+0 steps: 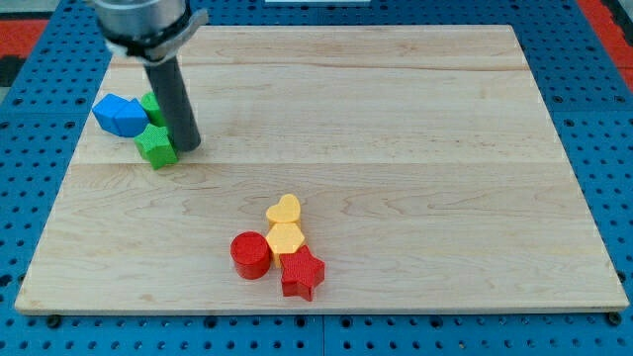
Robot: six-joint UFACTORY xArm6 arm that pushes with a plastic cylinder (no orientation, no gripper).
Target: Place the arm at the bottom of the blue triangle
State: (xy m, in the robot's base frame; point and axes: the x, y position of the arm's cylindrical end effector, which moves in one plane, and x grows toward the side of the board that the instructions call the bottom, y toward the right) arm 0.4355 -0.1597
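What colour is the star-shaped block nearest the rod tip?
Green. The green star block sits just to the view's left of my tip, clear in the camera view.

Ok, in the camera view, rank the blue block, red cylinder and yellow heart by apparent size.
1. Blue block, widest.
2. Red cylinder, though nearer the view's bottom, so perhaps flattered.
3. Yellow heart, smallest.
My tip sits right of the blue block.

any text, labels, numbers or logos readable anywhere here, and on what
None: no word, number, label or logo can be read in this view.
The wooden board shows only grain.
The blue block, the green star, the yellow heart, the red cylinder and the red star are plain.
The rod ending in my tip, and the blue pegboard around the board, carry no markings.
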